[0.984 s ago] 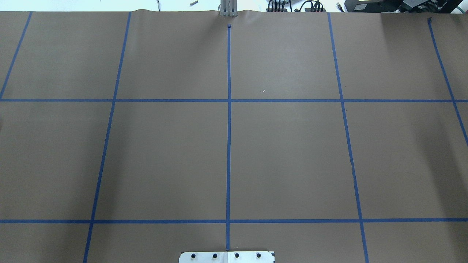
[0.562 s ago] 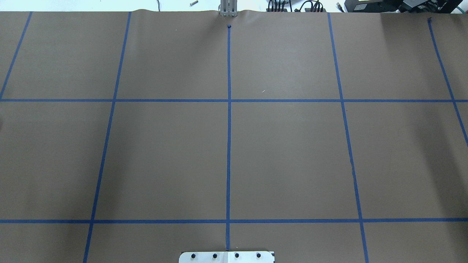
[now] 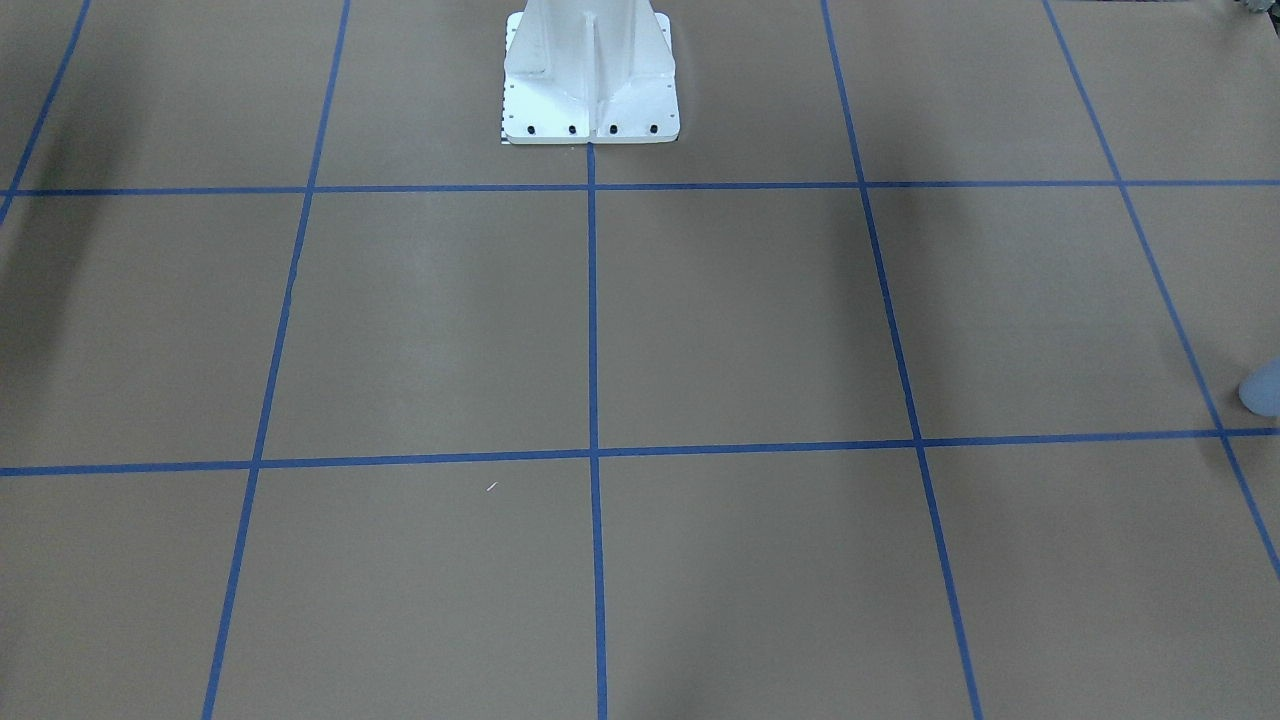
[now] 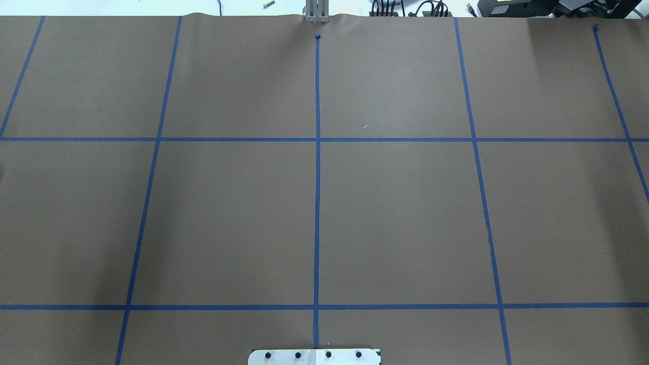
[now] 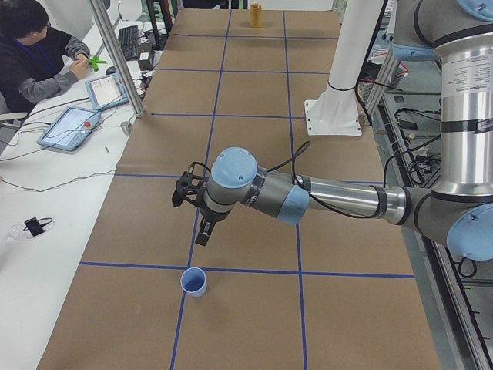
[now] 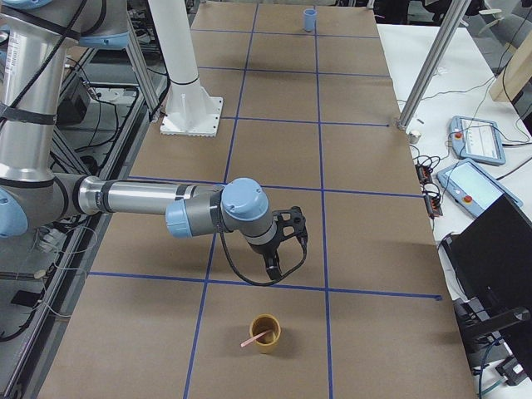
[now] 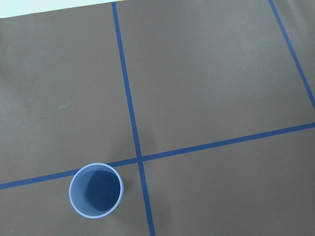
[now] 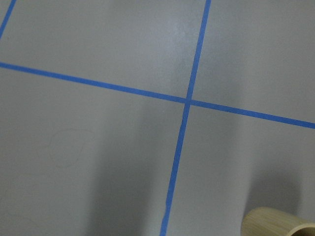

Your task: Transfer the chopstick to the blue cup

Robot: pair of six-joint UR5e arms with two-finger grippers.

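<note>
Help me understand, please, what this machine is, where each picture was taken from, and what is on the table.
This is a robot with two jointed arms, its white base bolted to a table covered in brown paper with a blue tape grid. Two pictures look down on the table's middle, two look along it from its ends, and two come from wrist cameras. The left gripper hovers near a light blue plastic cup; the right gripper is near a tan cup holding a pink chopstick. Neither visibly holds anything; open or shut, I cannot tell.
</note>
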